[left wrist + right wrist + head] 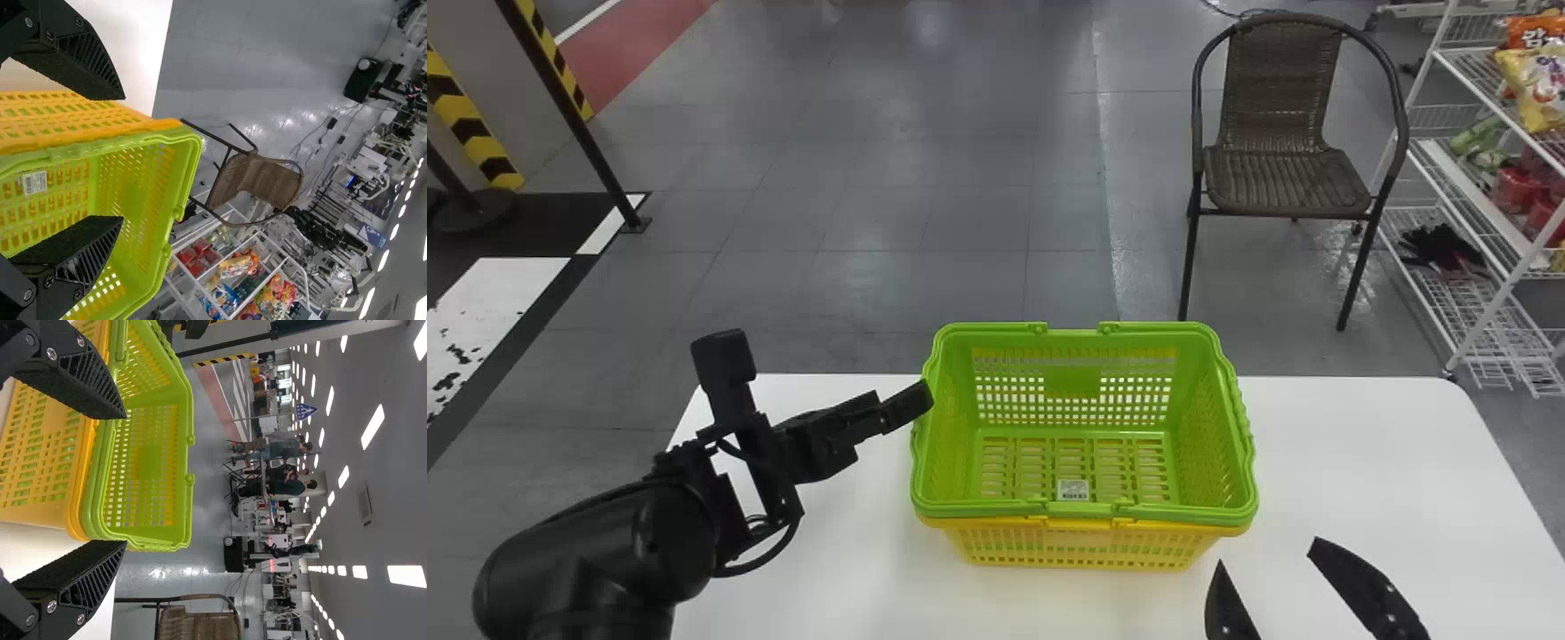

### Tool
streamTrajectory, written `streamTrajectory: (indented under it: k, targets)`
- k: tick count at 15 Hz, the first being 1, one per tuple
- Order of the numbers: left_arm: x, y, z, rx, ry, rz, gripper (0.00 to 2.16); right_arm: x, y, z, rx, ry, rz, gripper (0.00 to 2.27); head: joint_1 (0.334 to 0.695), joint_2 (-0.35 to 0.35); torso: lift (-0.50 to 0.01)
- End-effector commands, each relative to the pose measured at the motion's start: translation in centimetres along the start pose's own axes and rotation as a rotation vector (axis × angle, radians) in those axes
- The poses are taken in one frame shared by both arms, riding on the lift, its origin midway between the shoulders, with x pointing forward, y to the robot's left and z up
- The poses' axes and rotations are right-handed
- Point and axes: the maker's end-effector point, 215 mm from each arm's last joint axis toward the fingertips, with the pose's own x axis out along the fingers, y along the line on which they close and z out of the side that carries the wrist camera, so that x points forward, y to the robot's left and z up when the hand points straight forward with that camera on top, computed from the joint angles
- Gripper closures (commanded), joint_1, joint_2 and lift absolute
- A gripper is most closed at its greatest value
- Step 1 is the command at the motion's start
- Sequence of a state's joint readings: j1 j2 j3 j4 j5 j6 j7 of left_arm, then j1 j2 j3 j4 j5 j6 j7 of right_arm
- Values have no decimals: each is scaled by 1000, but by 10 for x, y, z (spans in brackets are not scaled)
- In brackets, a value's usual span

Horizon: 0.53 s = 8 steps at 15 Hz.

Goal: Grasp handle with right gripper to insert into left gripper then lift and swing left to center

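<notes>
Starting at the far left, seeing a slim black upright post on the floor, close to yellow-and-black striped edging. Nearer, coming in from the near left over the white flat table, the robot's bulky black left arm, ending in the black two-fingered left gripper with fingers held wide apart. Reaching about as far as the baskets' left side with one fingertip, perhaps touching the rim there, though hard to judge from above.

Next, at the middle of the table, finding the bright green plastic basket with slotted walls, upright and nested inside a yellow plastic basket of similar shape, with a small white label on the green floor.

Then, at the near right, just beside the near right corner of the baskets, the black two-fingered right gripper, fingertips well apart and with a clear gap from the nested pair.

Beyond the table, at the far right, a brown woven chair with a dark tubular frame. Farthest right, beside the chair, a white wire shelf rack, loaded with colourful snack packets up high.
</notes>
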<state>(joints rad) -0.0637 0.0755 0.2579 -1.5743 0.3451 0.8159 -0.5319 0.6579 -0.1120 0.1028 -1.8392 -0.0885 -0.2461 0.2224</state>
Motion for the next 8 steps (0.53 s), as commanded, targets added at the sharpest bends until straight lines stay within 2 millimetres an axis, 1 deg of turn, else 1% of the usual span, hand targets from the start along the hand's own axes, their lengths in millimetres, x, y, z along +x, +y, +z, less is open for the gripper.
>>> streamTrajectory:
  k: [1,3,5,8]
  targets:
    - [9,5,-4,-42,23,-12,188,0,0,0,1,0,0,161,695,102,0]
    - [12,10,-7,-58,36,-13,188,-1,0,-1,1,1,0,161,695,97,0]
    - [16,9,-9,-78,41,-29,188,-1,0,-1,0,2,0,161,695,97,0]
    - [16,5,-5,-84,33,-47,188,-1,-1,0,-1,0,-3,161,695,93,0]
